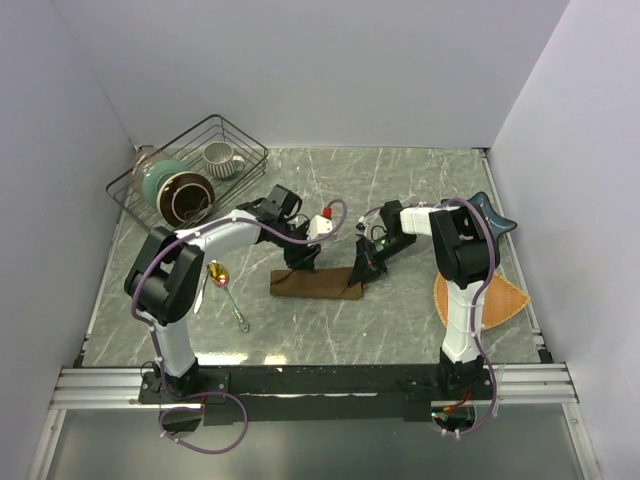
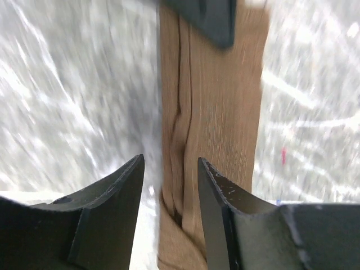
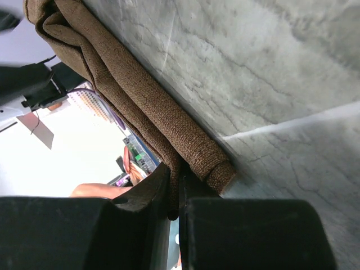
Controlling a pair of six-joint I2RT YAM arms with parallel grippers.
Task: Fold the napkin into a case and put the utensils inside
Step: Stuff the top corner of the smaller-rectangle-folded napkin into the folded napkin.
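My table is grey like stone, with pale lines running over it. In the middle lies the brown napkin, folded into a long thin strip. On my left side lies a spoon with a shiny gold bowl, and a fork lies just beside it. A black wire basket sits in the far left corner. On my right side an orange fan-shaped mat lies near the front edge. A dark blue-green star-shaped thing lies further back.

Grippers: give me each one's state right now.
Left gripper: open, over the dark-brown folded cloth napkin.
Right gripper: closed on that napkin's edge.
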